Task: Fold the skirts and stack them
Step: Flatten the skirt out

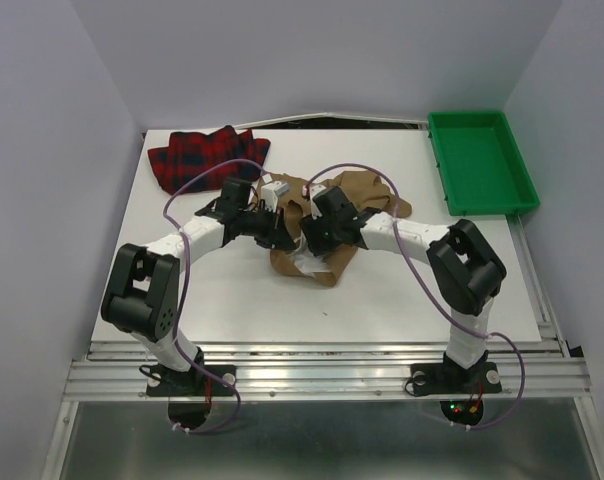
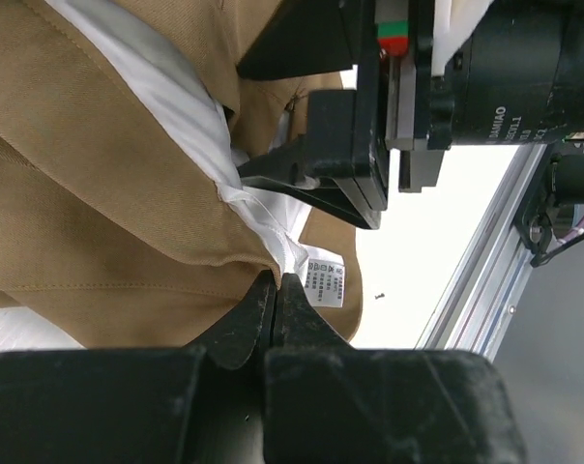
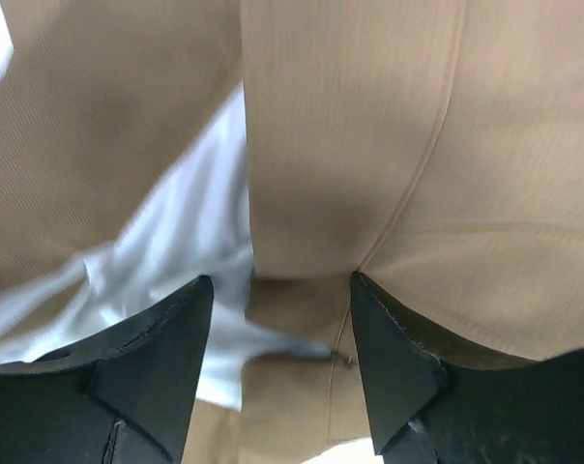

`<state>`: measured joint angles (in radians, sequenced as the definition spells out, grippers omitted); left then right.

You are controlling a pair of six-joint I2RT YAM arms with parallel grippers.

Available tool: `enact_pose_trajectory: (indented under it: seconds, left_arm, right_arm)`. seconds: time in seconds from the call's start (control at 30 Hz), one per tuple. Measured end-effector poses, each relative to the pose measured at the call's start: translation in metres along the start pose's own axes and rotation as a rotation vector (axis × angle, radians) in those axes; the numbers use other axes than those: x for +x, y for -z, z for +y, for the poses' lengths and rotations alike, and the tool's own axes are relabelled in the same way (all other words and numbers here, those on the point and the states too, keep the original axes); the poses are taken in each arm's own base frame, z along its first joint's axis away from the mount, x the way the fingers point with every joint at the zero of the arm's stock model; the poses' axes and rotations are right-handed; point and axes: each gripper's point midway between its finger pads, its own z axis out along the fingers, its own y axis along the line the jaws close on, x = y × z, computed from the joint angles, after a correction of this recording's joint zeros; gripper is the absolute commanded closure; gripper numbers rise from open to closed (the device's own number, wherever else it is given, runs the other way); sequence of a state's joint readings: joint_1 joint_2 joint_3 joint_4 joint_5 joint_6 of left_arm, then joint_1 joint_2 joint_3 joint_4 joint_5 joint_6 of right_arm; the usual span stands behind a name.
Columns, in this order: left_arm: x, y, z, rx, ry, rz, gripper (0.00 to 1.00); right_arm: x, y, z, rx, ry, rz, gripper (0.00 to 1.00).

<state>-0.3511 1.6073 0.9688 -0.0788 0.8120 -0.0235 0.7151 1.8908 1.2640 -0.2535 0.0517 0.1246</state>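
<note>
Tan skirt (image 1: 360, 188) mid-table; left arm (image 1: 197, 235) bends inward, left tool (image 2: 276, 295) pinching its edge; right arm (image 1: 412, 232) mirrors, right tool (image 3: 279, 290) spread wide.

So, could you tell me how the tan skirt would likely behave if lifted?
Probably floppy: the tan skirt lies crumpled in soft folds. Its white lining may slide loose. Pinched by the left gripper, it would likely drape.

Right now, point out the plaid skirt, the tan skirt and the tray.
plaid skirt (image 1: 207, 157): top view, middle of the cloth.
tan skirt (image 1: 370, 190): top view, far uncovered part.
tray (image 1: 479, 160): top view, bare floor.
</note>
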Motion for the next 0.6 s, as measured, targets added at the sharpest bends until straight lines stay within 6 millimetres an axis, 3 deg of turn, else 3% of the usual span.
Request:
enact_pose_trajectory:
  seconds: [0.13, 0.23, 0.27, 0.47, 0.6]
  left_arm:
    - [0.000, 0.000, 0.000, 0.000, 0.000, -0.001, 1.00]
    - [0.000, 0.000, 0.000, -0.001, 0.000, -0.001, 1.00]
    - [0.000, 0.000, 0.000, -0.001, 0.000, -0.001, 1.00]
    - [-0.002, 0.003, 0.006, -0.017, 0.008, -0.011, 1.00]
    - [-0.004, 0.008, 0.016, -0.046, 0.013, -0.023, 1.00]
  right_arm:
    - [-0.011, -0.006, -0.005, 0.035, 0.001, -0.018, 0.63]
    - [-0.012, -0.010, -0.013, 0.079, 0.013, -0.019, 0.93]
    - [-0.012, -0.009, -0.016, 0.096, 0.017, -0.018, 0.97]
    - [-0.015, -0.005, -0.034, 0.192, 0.072, -0.026, 0.99]
    - [-0.024, 0.019, -0.038, 0.203, 0.091, -0.046, 0.99]
